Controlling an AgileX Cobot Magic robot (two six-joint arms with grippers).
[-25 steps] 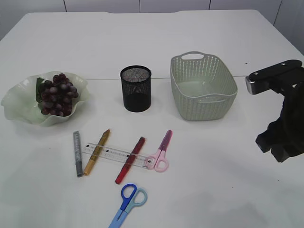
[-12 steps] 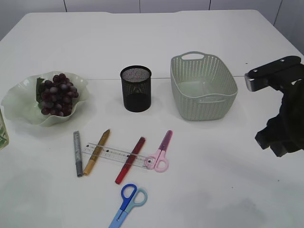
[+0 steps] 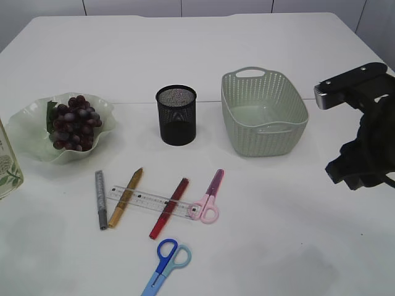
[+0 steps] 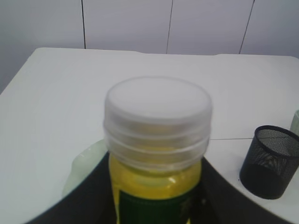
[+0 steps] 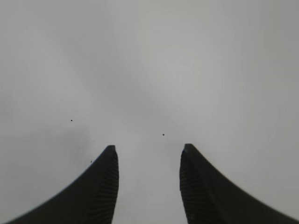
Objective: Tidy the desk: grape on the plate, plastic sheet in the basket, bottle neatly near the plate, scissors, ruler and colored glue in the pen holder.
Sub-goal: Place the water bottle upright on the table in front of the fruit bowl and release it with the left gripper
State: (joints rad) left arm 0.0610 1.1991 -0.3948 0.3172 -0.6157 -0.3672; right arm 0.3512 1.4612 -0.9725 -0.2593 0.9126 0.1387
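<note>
Grapes [image 3: 73, 122] lay in wavy plate [image 3: 24, 139], left gripper held bottle [image 3: 7, 168] in the air at left edge, mesh pen holder [image 3: 176, 115] stood beside empty basket [image 3: 264, 113], glue sticks, ruler [image 3: 150, 201], two scissors lay in front, right arm [image 3: 364, 132] hung at right.

black mesh pen holder [image 3: 176, 115], pale green woven basket [image 3: 264, 113], purple grape [image 3: 73, 121]

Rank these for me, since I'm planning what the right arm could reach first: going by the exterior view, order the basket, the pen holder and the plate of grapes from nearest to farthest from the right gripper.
1. Basket: just left of the right gripper, nearest.
2. Pen holder: table centre, beyond the basket.
3. Plate of grapes: far left, farthest.
</note>
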